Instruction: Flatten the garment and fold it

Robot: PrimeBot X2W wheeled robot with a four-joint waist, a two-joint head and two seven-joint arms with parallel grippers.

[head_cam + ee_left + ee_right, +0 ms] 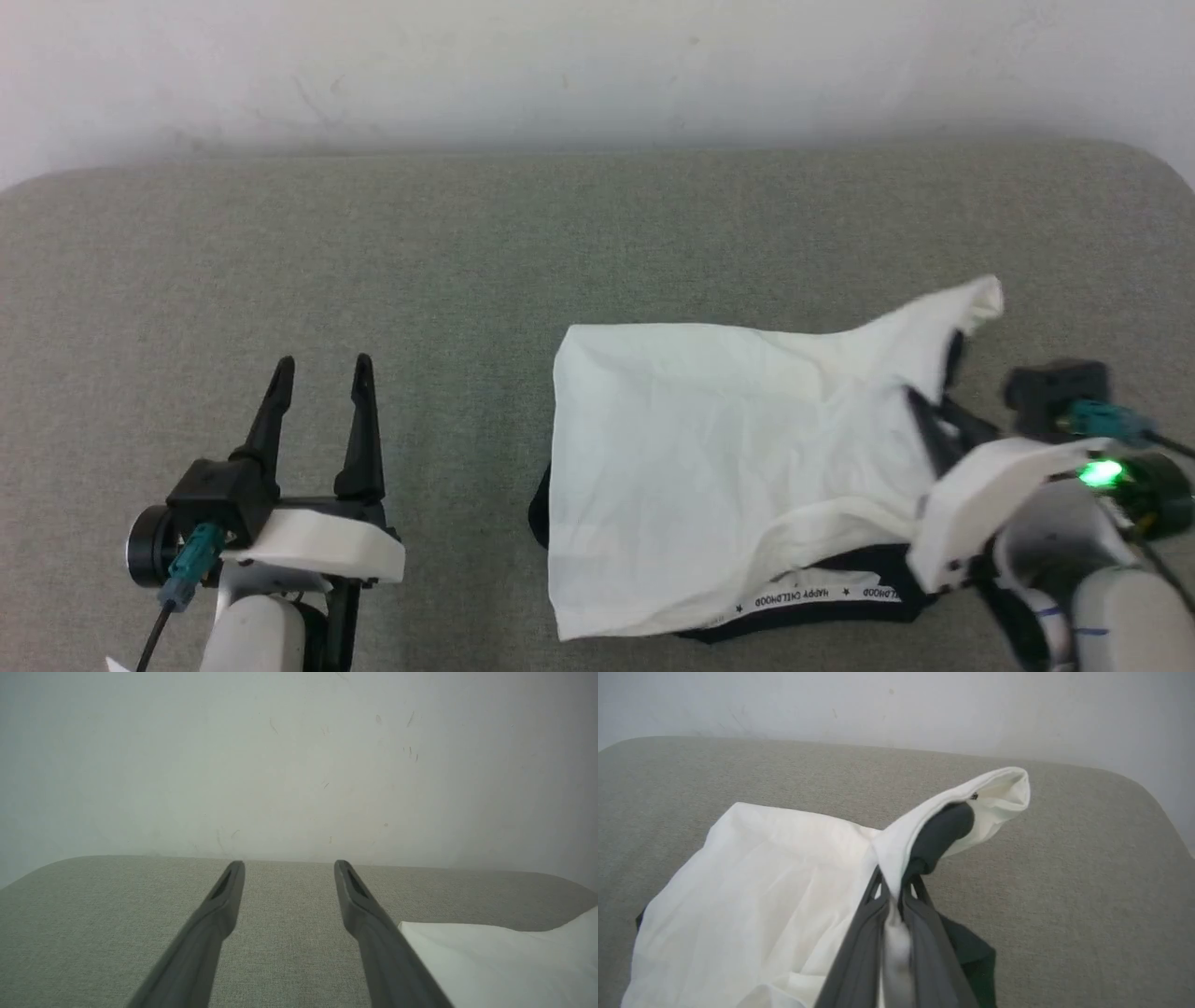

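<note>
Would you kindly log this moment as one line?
right gripper: shut on white-and-black shirt | left gripper: open, empty | underneath: grey fabric surface

The garment (709, 448) lies on the desk (373, 243), right of the middle. The left gripper (322, 369) hangs to its left, apart from it; the right gripper (894, 891) is at its right edge, cloth between the jaws. A wall (597, 65) stands behind

Left gripper (323, 366) sat low at the left, its fingers spread wide and pointing forward. Right gripper (894, 889) was pinched on a fold of the garment (709, 439), with its fingers angled inward.
</note>
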